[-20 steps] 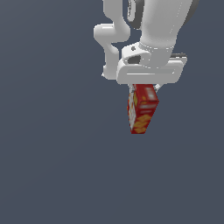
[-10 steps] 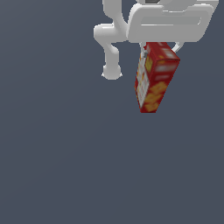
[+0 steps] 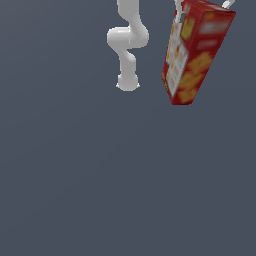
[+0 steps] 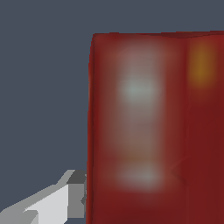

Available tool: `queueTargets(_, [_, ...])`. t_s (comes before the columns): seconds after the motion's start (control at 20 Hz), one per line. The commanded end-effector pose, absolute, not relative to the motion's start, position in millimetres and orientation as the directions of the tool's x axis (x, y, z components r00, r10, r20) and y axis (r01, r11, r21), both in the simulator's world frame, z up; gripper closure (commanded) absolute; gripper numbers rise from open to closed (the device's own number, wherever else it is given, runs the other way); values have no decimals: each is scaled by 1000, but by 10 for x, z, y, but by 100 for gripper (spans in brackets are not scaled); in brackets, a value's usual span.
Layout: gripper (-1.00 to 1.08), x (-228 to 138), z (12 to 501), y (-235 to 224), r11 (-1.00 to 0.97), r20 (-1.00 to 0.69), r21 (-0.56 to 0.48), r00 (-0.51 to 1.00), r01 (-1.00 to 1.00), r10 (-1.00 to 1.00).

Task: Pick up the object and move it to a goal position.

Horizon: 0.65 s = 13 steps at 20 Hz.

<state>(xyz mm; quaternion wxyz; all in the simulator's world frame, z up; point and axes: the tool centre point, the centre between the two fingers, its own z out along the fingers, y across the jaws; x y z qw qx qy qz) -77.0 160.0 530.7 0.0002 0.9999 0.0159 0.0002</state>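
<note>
Although most of the gripper was cut off by the upper edge of the exterior view, thin pale finger parts showed at the top corners of the red cracker box, one on each side, so the fingers were closed on the box's upper end. In the wrist view one grey fingertip pressed against the box's side, and the blurred red face with pale label patches filled much of that picture. The box hung tilted, its lower end swung toward the exterior view's left, high against the plain dark grey floor. The white arm's base and lower links stood well apart, toward the exterior view's left.
</note>
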Motion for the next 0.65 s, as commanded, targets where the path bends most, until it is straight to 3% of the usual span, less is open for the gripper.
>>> queueTargets(0.0, [108, -806, 5453, 1632, -1000, 0, 0, 1000, 31, 31])
queueTargets(0.6, [108, -850, 5702, 1690, -1000, 0, 0, 1000, 31, 31])
